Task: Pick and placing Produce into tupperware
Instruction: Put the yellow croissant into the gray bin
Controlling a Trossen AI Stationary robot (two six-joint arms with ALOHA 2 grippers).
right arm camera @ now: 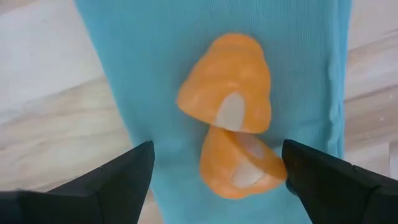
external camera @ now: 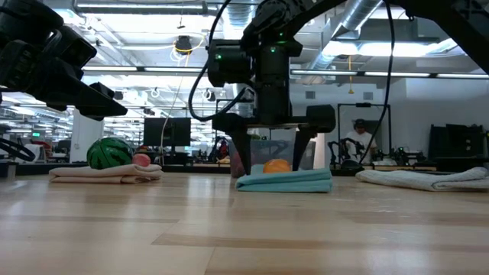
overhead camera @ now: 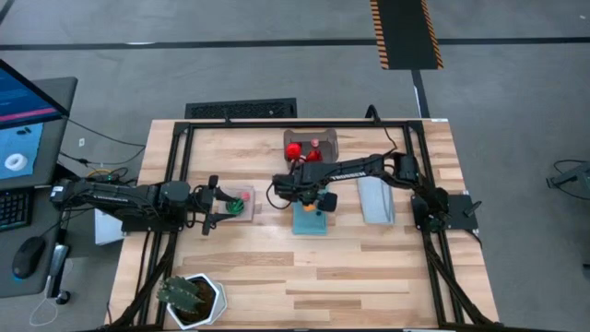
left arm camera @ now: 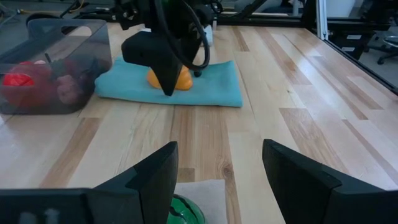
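An orange produce piece (right arm camera: 227,93) and a second orange piece (right arm camera: 239,165) lie side by side on the blue mat (right arm camera: 155,68). My right gripper (right arm camera: 217,171) hangs above them, pointing down and open, one finger on either side (external camera: 271,156). The tupperware (overhead camera: 312,145) stands behind it on the table's far side, with red produce (left arm camera: 18,79) inside. A green produce ball (external camera: 109,153) and a pink piece (external camera: 141,159) rest on the tan mat (overhead camera: 241,205). My left gripper (left arm camera: 217,180) waits open, above the left part of that mat. My right gripper's one finger (right arm camera: 323,180) stands right beside the edge of the nearer orange piece (right arm camera: 277,171); I cannot tell whether it touches. The pieces lie flat on the blue mat, not lifted.
A folded grey mat (overhead camera: 375,199) lies right of the blue one. A spiky plant in a white pot (overhead camera: 191,299) stands at the near left corner. Bare wood (overhead camera: 369,277) spans the table's near half.
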